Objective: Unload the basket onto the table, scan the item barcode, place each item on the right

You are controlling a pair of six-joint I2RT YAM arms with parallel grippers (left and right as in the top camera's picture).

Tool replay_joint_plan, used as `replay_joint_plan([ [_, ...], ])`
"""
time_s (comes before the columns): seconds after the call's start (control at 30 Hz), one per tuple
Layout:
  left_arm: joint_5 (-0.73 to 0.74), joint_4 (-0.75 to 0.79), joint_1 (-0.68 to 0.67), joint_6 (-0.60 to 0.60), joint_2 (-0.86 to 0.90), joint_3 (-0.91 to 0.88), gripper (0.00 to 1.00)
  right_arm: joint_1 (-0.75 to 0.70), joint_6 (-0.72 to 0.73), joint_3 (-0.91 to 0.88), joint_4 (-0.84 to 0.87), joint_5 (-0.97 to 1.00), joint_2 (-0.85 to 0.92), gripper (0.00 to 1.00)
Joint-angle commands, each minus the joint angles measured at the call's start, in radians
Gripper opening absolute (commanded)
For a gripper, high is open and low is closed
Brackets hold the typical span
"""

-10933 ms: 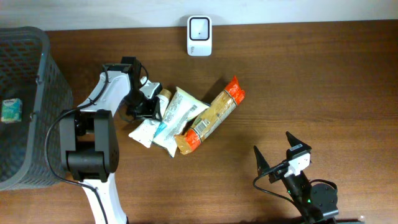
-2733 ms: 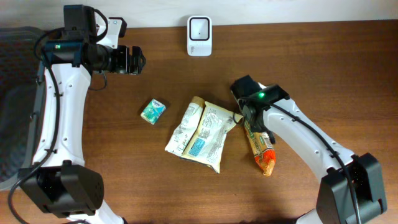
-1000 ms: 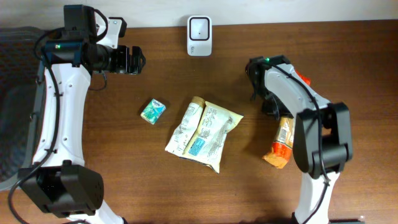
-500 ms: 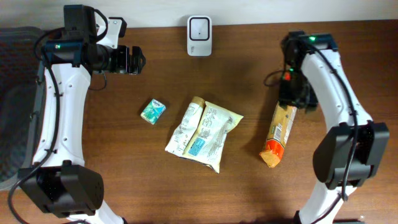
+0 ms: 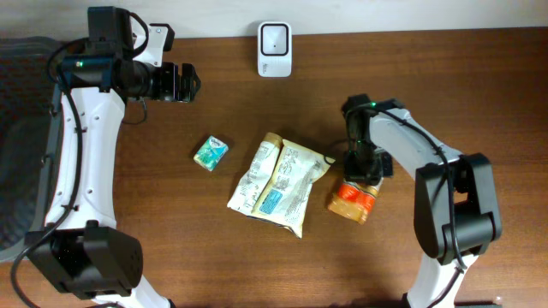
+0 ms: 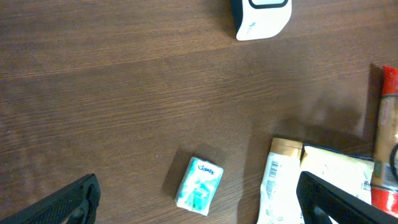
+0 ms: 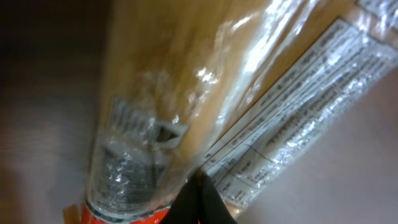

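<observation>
Snack packet [image 5: 353, 198], the long one with the orange end, sits below and to the right of the scanner [image 5: 274, 38], well apart from it. From overhead it looks foreshortened, so I judge it tipped up off the table rather than lying flat. My right gripper [image 5: 360, 168] is directly over it with its jaws brought together. In the right wrist view, clear film and a printed label fill the frame right up against the fingers, so I read this as a pinch on the packet's film. That hold makes sense: the barcode has to face the scanner's window, so the packet must be carried up toward it. The printed panel is too blurred for me to tell whether it carries the barcode. My left gripper [image 5: 178, 83] hangs left of the scanner, jaws spread wide and empty, parked out of the way. Two flat pouches [image 5: 278, 184] and a tissue pack [image 5: 211, 151] lie below the scanner.
</observation>
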Motion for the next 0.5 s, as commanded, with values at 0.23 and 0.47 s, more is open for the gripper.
replay_joint_plan([
  [0.23,0.001,0.002,0.001,0.016,-0.002,0.005,0.99,-0.088,0.030,0.292,-0.049,-0.130,0.002,0.30],
  [0.47,0.001,0.002,0.001,0.016,-0.002,0.005,0.99,-0.199,-0.177,0.381,0.187,-0.154,0.100,0.61],
])
